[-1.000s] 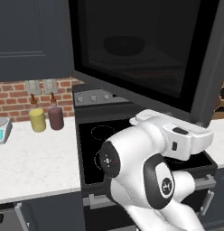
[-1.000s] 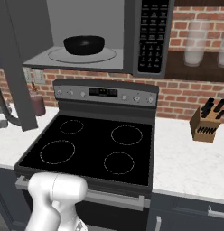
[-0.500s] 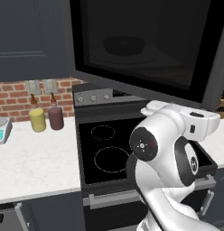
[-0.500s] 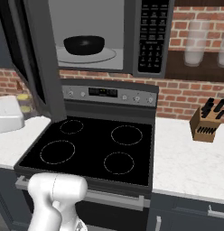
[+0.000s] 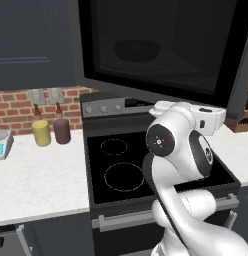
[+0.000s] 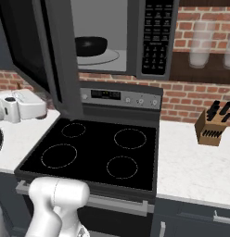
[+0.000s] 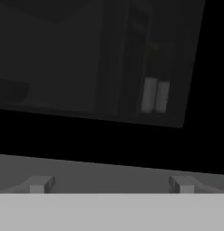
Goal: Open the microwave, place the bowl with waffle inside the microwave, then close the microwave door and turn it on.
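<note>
Left base view: wide dark grey microwave door with black glass window [image 5: 161, 45] stood part-open over stove; shallow round black bowl [image 5: 137, 50] showed dimly through glass, inside cavity.

Right base view: bowl [image 6: 90, 46] sat on turntable of dark grey over-range microwave [image 6: 130, 37]; placing judged done, door closing pending.

Hand view: fingers [image 7: 109, 184] spread wide, holding nothing, facing door glass, likely to push.

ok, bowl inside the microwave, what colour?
Black. The bowl sits on the pale turntable in the microwave, clearest in the right base view.
</note>
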